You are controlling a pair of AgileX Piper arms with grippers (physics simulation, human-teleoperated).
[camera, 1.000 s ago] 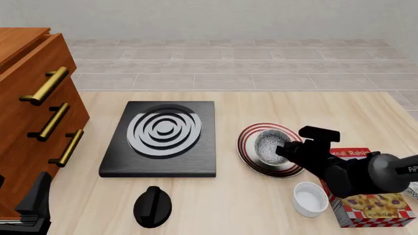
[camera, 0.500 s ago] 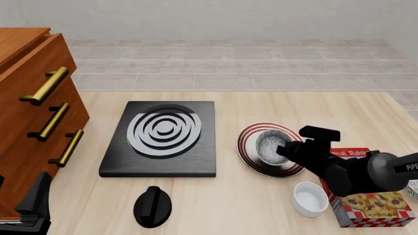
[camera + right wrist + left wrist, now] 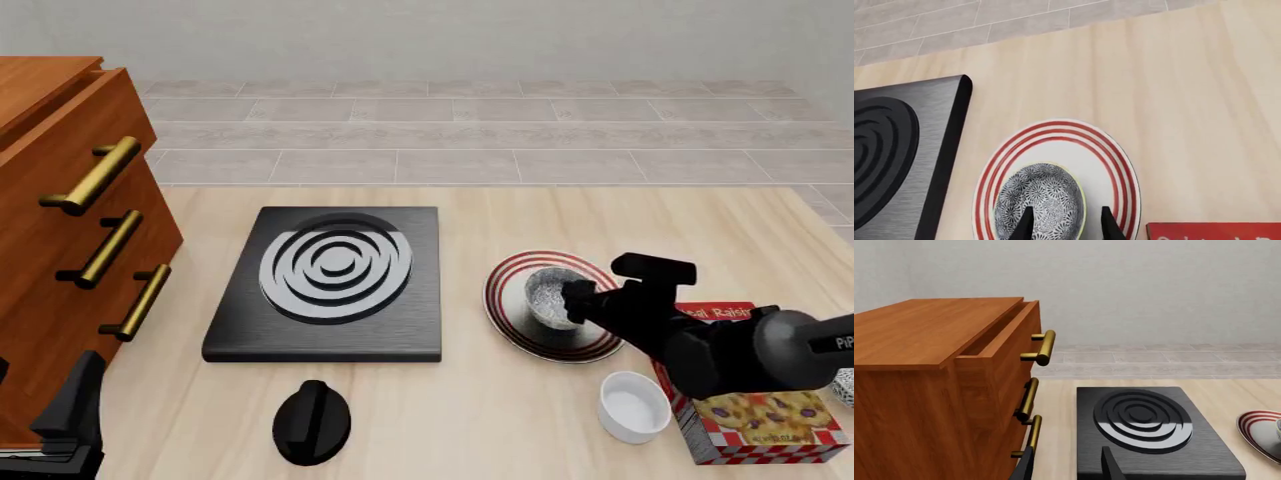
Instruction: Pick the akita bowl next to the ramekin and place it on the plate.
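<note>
The speckled akita bowl (image 3: 549, 295) (image 3: 1039, 204) sits upright on the red-ringed plate (image 3: 509, 323) (image 3: 1122, 172), a little toward the plate's stove side. My right gripper (image 3: 574, 301) (image 3: 1066, 210) is low over the bowl and open. One finger (image 3: 1025, 225) hangs over the bowl's inside, the other finger (image 3: 1109, 226) outside its rim. The white ramekin (image 3: 633, 405) stands nearer to me, beside the box. My left gripper (image 3: 1067, 467) (image 3: 70, 425) is open and holds nothing at the near left, by the cabinet. The plate (image 3: 1256, 431) also shows at the edge of the left wrist view.
A black stove (image 3: 334, 278) (image 3: 1147, 432) (image 3: 894, 150) with white spiral rings lies left of the plate. A wooden drawer cabinet (image 3: 74, 230) (image 3: 927, 385) with brass handles fills the left. A black knob-like object (image 3: 311, 422) lies near the front. A red cereal box (image 3: 761, 425) lies under my right arm.
The bowl looks smaller and lower than before, now resting on the plate. The right gripper has shifted slightly. The left arm has not moved.
</note>
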